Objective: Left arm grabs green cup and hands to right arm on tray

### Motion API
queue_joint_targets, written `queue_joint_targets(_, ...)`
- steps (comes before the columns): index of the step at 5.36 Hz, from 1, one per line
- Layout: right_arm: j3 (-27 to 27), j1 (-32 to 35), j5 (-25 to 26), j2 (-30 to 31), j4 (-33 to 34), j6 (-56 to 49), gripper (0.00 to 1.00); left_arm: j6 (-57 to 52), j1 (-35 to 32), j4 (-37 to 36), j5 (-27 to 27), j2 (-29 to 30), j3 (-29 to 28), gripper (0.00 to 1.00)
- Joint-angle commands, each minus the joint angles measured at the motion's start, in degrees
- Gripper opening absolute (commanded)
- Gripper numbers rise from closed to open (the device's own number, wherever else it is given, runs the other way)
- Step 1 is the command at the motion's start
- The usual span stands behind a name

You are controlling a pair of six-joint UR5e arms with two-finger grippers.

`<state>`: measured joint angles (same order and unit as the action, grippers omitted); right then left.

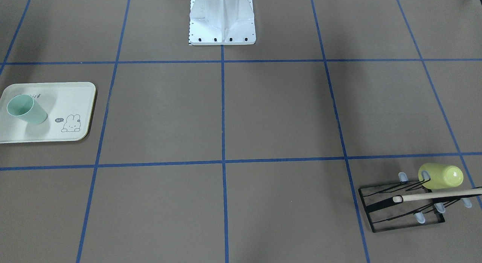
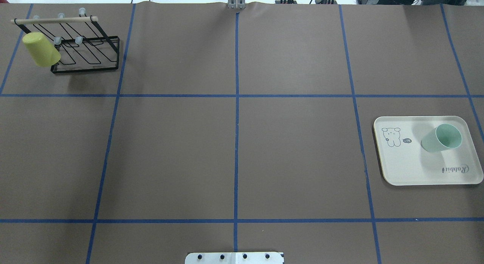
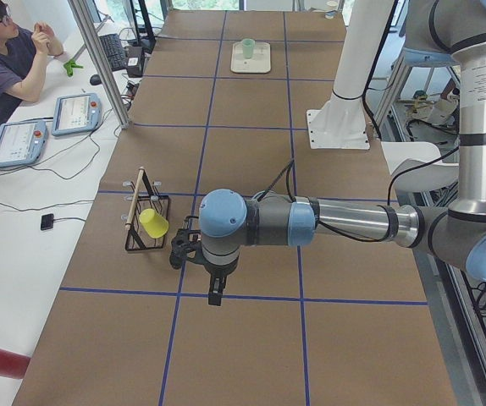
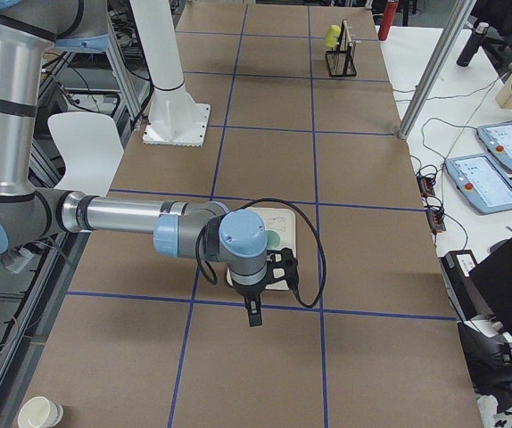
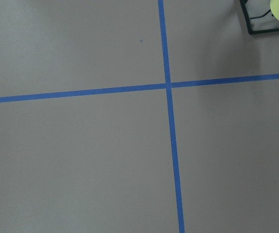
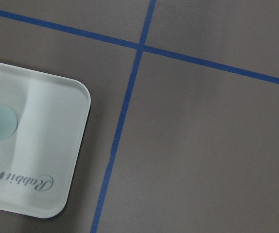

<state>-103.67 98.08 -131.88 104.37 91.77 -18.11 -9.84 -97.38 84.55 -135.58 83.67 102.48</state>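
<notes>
Green cup: you will find the green cup standing upright, mouth up, on the tray, in the half that carries the "Rabbit" lettering, away from the bunny drawing.
Tray: it lies flat by the counter's right edge, about midway between the near and far edges.
Left arm: the left arm reaches out over the left part of the counter, wrist pointing down, near the rack in the far left corner and well apart from the cup.
Left fingers: the left fingers show only from the side camera, so you cannot tell whether they are parted or closed. Nothing appears between them.
Right arm: the right arm hangs near the tray, and its camera sees the tray's corner and part of the cup wall.
Right fingers: the right fingers are also seen only from the side, so their state is unclear.
Other cup: the yellow-green cup hangs on the rack. It is not your target.
Handling: the cup is probably light, stiff and smooth, so it may slip or tip if nudged.
Hold: take it across the wall a little below the rim, leaving the lower wall free for the other fingers.
Progress: with the cup on the tray and both arms clear, the task looks complete.
</notes>
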Motion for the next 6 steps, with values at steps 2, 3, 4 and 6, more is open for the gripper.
queue_joint_targets(2,-0.4,1.4,0.3,0.7,0.0,0.8,1.0,-0.1,0.0,5.2,-0.5,-2.1,-0.8,1.0)
queue_joint_targets(3,-0.3,1.3,0.3,0.7,0.0,1.2,1.0,-0.3,-0.3,5.4,-0.6,-2.3,-0.2,1.0)
queue_joint_targets(4,-0.3,1.2,0.0,0.7,0.0,1.4,1.0,-0.4,-0.3,5.3,-0.6,-1.8,-0.1,1.0)
queue_joint_targets(6,0.7,1.2,0.1,1.0,0.1,1.3,1.0,-0.4,-0.5,5.1,-4.5,-2.5,0.7,1.0)
